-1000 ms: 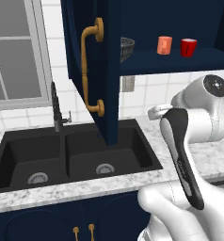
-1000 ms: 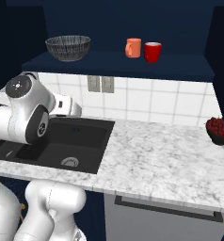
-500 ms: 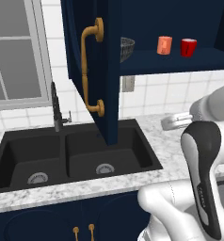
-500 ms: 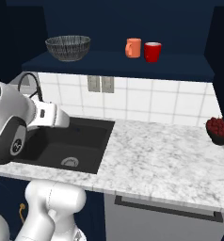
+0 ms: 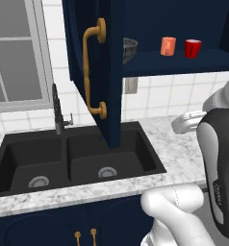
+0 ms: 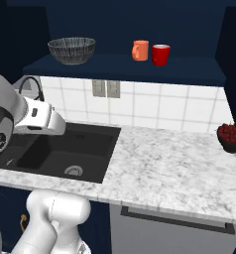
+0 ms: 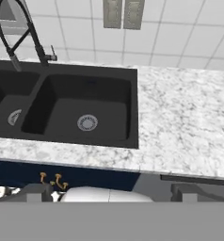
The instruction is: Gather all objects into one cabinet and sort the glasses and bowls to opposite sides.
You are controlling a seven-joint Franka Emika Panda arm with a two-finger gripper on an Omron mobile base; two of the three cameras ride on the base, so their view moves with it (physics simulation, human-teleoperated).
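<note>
On the open cabinet [image 6: 125, 67] shelf: wire-mesh bowl [image 6: 71, 50] at left end, salmon-orange cup [image 6: 140, 50] and red cup [image 6: 160, 54] side by side toward right, apparently sorted to opposite sides; end effector [image 7: 113, 193] released, empty, in front of marble counter with sink [image 7: 81, 110]

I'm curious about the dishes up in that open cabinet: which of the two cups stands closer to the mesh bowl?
The salmon-orange cup. It stands between the grey wire-mesh bowl and the red cup, which sits right beside it on the far side.
</note>
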